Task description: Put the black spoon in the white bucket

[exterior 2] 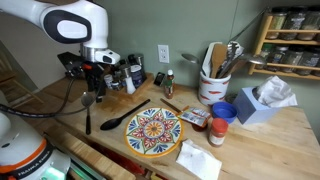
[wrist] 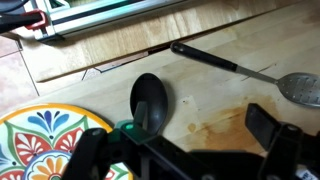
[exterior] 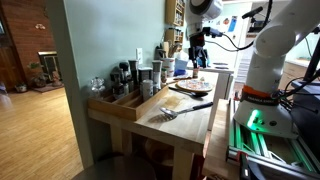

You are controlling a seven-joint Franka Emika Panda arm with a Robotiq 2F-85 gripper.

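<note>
- The black spoon (exterior 2: 125, 118) lies flat on the desk (exterior 2: 270, 140), just beside the patterned plate (exterior 2: 155, 135). Nothing grips it.
- In the wrist view its bowl (wrist: 150, 100) sits in front of the gripper (wrist: 185, 150), and the handle runs back underneath it.
- The jaws stand wide apart and hold nothing. One dark finger shows on each side at the bottom of the wrist view.
- In an exterior view the gripper (exterior 2: 88, 78) hangs above the desk, near the spoon's bowl end and not touching it.
- The white bucket (exterior 2: 211, 92) stands well apart, beyond the plate, already crowded with upright utensils.
- A silver-grey utensil (wrist: 298, 88) with a dark handle lies near the spoon. It is the wrong one to take.
- By my judgement the task is at its start. The approach is not yet lined up, and the descent, the grasp, the lift, the carry past the plate and the drop into the bucket are all left to do.
</note>
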